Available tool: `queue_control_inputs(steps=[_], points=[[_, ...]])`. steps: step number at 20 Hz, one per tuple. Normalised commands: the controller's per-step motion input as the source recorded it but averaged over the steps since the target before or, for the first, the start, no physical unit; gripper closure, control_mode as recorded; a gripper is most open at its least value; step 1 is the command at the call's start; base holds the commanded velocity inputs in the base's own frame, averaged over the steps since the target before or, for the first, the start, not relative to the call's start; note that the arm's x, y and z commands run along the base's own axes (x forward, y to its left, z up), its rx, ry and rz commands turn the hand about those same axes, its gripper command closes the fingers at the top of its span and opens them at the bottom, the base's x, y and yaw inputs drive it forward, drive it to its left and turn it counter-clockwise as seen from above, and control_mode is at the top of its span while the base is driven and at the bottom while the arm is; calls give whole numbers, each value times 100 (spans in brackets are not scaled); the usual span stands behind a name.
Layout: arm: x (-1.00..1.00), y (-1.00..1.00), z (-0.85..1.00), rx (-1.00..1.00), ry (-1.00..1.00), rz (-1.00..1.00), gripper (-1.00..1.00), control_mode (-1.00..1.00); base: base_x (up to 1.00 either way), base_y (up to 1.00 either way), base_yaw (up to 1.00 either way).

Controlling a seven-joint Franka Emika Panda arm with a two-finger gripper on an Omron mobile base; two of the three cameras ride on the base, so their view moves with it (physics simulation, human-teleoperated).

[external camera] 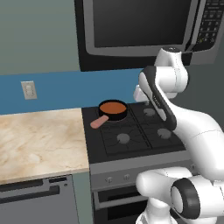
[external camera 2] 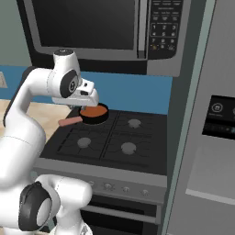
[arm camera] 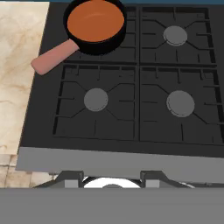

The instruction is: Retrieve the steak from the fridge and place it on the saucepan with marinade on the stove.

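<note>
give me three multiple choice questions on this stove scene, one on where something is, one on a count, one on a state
1. Which burner does the saucepan sit on?
A. back left
B. front right
C. front left

2. How many burners on the stove stand bare?
A. one
B. three
C. four

3. What is inside the saucepan now?
A. nothing
B. marinade and a steak
C. marinade alone

Answers:
1. A, in the hand view it covers the far left burner, its handle pointing toward the counter.
2. B, three grey burner discs show, the fourth lies under the saucepan.
3. C, the orange-brown surface is smooth with nothing on it.
</note>
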Motion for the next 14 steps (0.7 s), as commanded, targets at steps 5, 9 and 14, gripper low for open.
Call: queue_control_inputs(steps=[5,9,14], points=[[-20,0,0,0,-11,0,-100,-100,0,0,0],[-5,0,0,0,-8,0,-100,-100,0,0,0],[0,0,0,0,0,0,-100,-100,0,0,0]])
